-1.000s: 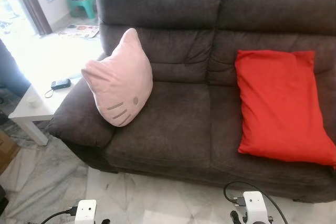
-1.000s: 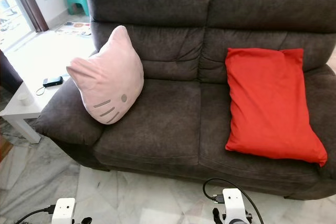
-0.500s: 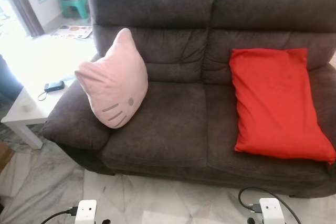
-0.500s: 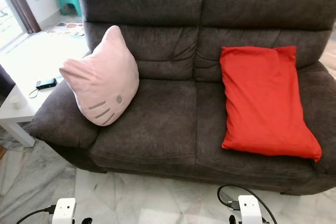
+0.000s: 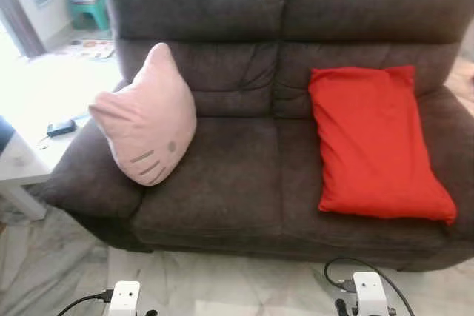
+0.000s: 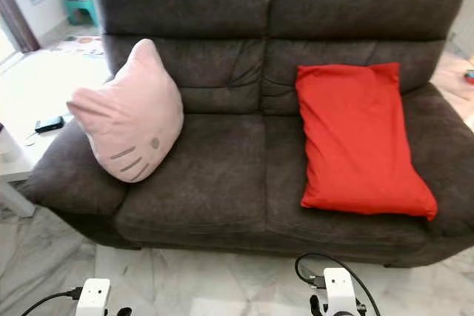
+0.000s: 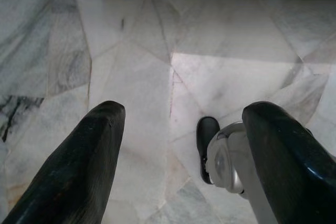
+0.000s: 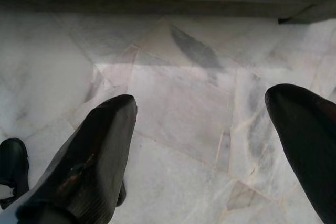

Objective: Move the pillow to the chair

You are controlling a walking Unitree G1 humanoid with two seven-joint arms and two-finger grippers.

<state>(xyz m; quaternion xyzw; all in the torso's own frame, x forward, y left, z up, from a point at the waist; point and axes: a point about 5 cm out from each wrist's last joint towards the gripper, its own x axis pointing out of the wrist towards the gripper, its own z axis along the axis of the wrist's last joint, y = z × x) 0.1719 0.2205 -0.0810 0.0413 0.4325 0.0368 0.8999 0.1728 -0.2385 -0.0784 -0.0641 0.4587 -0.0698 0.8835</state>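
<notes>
Your red pillow (image 5: 374,146) leans on the dark sofa's (image 5: 222,175) right seat, the pink cat cushion (image 5: 144,120) on its left. Both grippers, left (image 7: 178,161) and right (image 8: 202,145), hang low over marble floor (image 7: 210,66), fingers spread wide, empty.

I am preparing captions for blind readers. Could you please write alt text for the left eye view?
A dark grey sofa holds a pink cat-face pillow leaning by its left armrest and a red pillow propped against the right backrest. A white side table with a small dark device stands to its left, on a marble floor.
</notes>
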